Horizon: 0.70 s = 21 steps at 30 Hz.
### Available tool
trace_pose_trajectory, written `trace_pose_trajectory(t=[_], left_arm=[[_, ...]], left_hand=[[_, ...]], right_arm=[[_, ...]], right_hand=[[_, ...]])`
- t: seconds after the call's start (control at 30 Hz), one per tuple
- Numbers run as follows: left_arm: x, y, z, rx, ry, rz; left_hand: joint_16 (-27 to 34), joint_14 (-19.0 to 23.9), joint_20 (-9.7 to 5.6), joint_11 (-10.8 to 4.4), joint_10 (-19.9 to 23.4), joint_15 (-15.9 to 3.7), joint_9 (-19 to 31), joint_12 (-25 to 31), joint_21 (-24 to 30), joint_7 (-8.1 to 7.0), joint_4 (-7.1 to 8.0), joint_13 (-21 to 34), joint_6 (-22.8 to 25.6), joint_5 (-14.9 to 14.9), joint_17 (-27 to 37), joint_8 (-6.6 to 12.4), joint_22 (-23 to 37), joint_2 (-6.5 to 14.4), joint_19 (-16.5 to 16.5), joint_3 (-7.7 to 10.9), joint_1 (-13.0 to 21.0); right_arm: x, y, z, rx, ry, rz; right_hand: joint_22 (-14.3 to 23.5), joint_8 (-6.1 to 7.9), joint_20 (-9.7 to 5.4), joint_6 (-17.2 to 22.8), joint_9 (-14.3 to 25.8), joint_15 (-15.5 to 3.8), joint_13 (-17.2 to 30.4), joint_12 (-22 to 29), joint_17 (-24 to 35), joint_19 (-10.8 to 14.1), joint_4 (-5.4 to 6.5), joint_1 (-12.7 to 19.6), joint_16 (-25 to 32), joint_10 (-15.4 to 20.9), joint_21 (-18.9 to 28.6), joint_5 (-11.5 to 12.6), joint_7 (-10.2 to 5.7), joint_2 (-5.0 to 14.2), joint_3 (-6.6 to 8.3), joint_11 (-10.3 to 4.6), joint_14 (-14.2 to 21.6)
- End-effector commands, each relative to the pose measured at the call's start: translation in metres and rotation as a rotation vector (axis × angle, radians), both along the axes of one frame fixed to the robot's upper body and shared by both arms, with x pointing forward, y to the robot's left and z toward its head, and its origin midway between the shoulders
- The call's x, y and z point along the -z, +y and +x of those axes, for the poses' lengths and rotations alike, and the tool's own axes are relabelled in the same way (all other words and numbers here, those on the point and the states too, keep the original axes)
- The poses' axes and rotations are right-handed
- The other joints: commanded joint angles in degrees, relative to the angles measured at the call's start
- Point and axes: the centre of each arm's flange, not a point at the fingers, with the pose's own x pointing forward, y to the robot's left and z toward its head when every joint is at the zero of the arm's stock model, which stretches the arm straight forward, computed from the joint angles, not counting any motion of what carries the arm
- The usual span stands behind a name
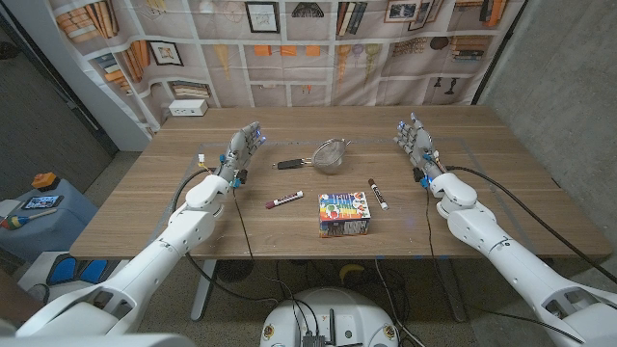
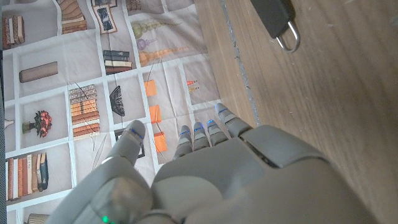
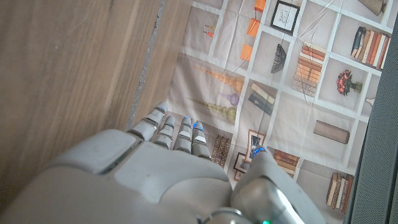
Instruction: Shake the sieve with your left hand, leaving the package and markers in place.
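A metal mesh sieve [image 1: 333, 154] with a black handle [image 1: 287, 164] lies on the wooden table [image 1: 154, 198] near its middle, handle pointing toward my left side. The handle's end with its metal loop [image 2: 281, 22] shows in the left wrist view. My left hand [image 1: 243, 146] stands on its edge, fingers extended and apart, holding nothing, a short way left of the handle. My right hand [image 1: 415, 140] stands open at the right, apart from everything. A colourful package [image 1: 344, 213] sits in front of the sieve, with one marker [image 1: 284, 201] to its left and another marker [image 1: 377, 193] to its right.
A white box [image 1: 188, 108] sits at the table's far left corner. A printed bookshelf backdrop [image 1: 308, 48] hangs behind the table. A blue bin [image 1: 43, 217] with small items stands on the floor beyond the left edge. Cables trail from both arms.
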Motion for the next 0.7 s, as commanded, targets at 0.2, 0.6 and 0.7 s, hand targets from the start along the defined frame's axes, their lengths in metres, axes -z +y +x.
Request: trace_pose_trajectory(t=[0.2, 0.6, 0.7], left_arm=[[-0.014, 0.008, -0.005, -0.012, -0.025, 0.088], [-0.028, 0.009, -0.019, -0.062, -0.007, 0.198], [-0.033, 0.009, -0.021, -0.070, -0.006, 0.223]], left_hand=[[0.31, 0.16, -2.99, -1.44, 0.37, -1.09, 0.14, 0.29, 0.09, -0.55, -2.93, 0.11, 0.82, 0.45, 0.24, 0.47, 0.04, 0.82, 0.63, 0.74, 2.69], [0.29, 0.15, -3.18, -2.18, 0.68, -1.41, 0.18, 0.31, -0.05, -0.83, -4.51, 0.15, 0.43, 0.66, 0.28, 0.51, -0.01, -0.29, 0.60, 1.17, 4.72], [0.32, 0.25, -3.22, -2.35, 0.84, -1.48, 0.20, 0.34, -0.07, -1.06, -4.70, 0.17, 0.56, 0.74, 0.29, 0.62, -0.02, -0.58, 0.63, 1.30, 5.27]], right_arm=[[0.005, 0.000, -0.001, 0.012, -0.016, 0.025], [0.004, -0.005, -0.001, 0.019, -0.014, 0.008], [0.004, -0.008, -0.002, 0.021, -0.010, 0.002]], right_hand=[[0.21, 0.40, 0.08, 0.49, 0.07, -0.02, 0.00, 0.46, -0.19, 0.25, -0.10, -0.12, 0.39, 0.38, 0.35, 0.37, -0.08, 0.44, 0.48, -0.05, 0.48], [0.21, 0.45, 0.02, 0.55, 0.07, -0.07, -0.29, 0.48, -0.64, 0.30, -0.24, -0.08, 0.42, 0.35, 0.34, 0.41, -0.12, 0.53, 0.67, -0.12, 0.43], [0.21, 0.45, 0.02, 0.55, 0.07, -0.10, -0.32, 0.50, -0.69, 0.30, -0.27, -0.07, 0.42, 0.38, 0.33, 0.41, -0.12, 0.53, 0.69, -0.08, 0.42]])
